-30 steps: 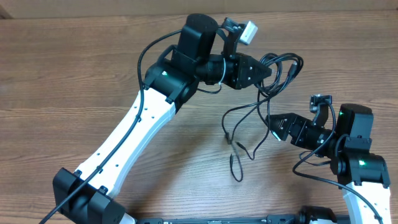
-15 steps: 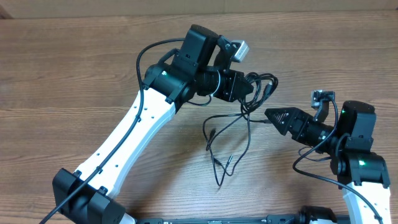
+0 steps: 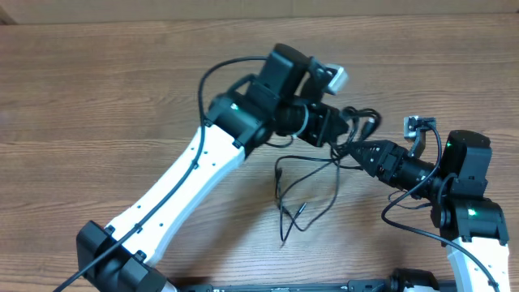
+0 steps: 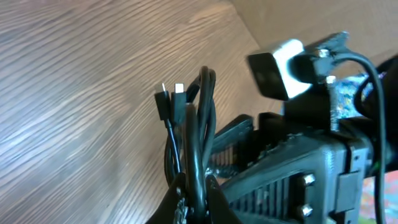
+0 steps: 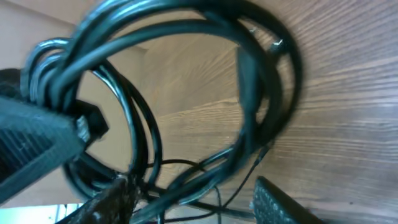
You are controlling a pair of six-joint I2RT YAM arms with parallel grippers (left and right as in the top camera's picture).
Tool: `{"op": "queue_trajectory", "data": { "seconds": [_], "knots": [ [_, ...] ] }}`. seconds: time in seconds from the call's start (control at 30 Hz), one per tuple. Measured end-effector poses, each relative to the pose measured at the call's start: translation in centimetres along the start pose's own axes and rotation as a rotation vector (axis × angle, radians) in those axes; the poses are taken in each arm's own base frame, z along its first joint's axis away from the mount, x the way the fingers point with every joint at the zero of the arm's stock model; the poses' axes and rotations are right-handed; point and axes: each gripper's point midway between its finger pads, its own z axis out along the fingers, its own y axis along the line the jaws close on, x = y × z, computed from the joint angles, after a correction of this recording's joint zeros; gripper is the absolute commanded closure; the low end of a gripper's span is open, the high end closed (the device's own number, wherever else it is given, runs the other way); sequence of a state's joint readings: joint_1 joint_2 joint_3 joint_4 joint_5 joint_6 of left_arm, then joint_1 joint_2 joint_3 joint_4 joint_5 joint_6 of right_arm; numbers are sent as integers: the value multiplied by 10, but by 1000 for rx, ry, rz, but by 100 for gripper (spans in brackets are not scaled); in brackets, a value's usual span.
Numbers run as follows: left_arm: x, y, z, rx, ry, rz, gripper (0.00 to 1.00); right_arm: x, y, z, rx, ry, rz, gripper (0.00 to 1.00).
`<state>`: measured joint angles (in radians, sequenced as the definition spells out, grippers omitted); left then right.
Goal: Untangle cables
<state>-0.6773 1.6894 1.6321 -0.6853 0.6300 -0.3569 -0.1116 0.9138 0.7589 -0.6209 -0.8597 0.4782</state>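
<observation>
The wooden table (image 3: 97, 97) fills the overhead view, bare plank grain from edge to edge. The left arm (image 3: 195, 178), white with black joints, slants up from the lower left corner to just right of centre. The right arm (image 3: 466, 203) is shorter in the frame, rising from the lower right corner and pointing left toward the other.

The left gripper (image 3: 345, 130) sits right of centre in the upper half, clenched tight on the cables (image 3: 365, 122). In its own wrist view the black strands rise out of the pinched fingertips at the bottom edge and stand up as a narrow bunched loop.

The right gripper (image 3: 357, 152) noses in just below and right of it, the two tips very near each other. In the right wrist view its fingers (image 5: 118, 196) stand apart at the bottom of the frame, with several strands crossing the gap. I cannot tell whether either finger touches them.

From the held bunch, loose strands droop down and left over the table toward the lower middle of the overhead view. Two small plug ends (image 4: 163, 99) stick up side by side left of the loop in the left wrist view.
</observation>
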Motion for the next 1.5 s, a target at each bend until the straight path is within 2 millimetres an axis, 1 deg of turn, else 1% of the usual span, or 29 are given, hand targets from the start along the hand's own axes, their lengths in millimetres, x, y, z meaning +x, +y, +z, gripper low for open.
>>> {"op": "queue_trajectory", "data": {
  "seconds": [0.17, 0.33, 0.57, 0.73, 0.87, 1.0, 1.07, 1.2, 1.3, 1.43, 1.5],
  "knots": [
    [-4, -5, 1, 16, -16, -16, 96, 0, 1, 0, -4, 2, 3, 54],
    [-9, -15, 1, 70, -28, -10, 96, -1, 1, 0, -5, -1, 0, 60],
    [-8, -24, -1, 128, -15, -4, 96, -1, 1, 0, -6, -2, 3, 60],
    [-5, -31, -2, 169, 2, -5, 96, -1, -3, 0, 18, -9, 11, 60],
    [-7, -41, -4, 219, 2, 14, 96, -2, -11, 0, 61, -19, 25, 54],
    [-11, -51, -7, 274, -11, 45, 96, 1, -30, -2, 155, -28, 67, 51],
    [-14, -51, -10, 286, -17, 49, 96, 2, -40, -4, 211, -39, 84, 48],
    [-20, -47, -18, 308, -30, 47, 96, 0, -57, -9, 305, -68, 98, 40],
    [-25, -41, -26, 326, -40, 40, 96, 1, -65, -12, 353, -75, 111, 36],
    [-32, -29, -37, 327, -59, 22, 96, 5, -79, -17, 430, -77, 132, 33],
    [-37, -19, -44, 315, -77, 10, 96, 6, -88, -21, 487, -89, 140, 29]
  ]
}}
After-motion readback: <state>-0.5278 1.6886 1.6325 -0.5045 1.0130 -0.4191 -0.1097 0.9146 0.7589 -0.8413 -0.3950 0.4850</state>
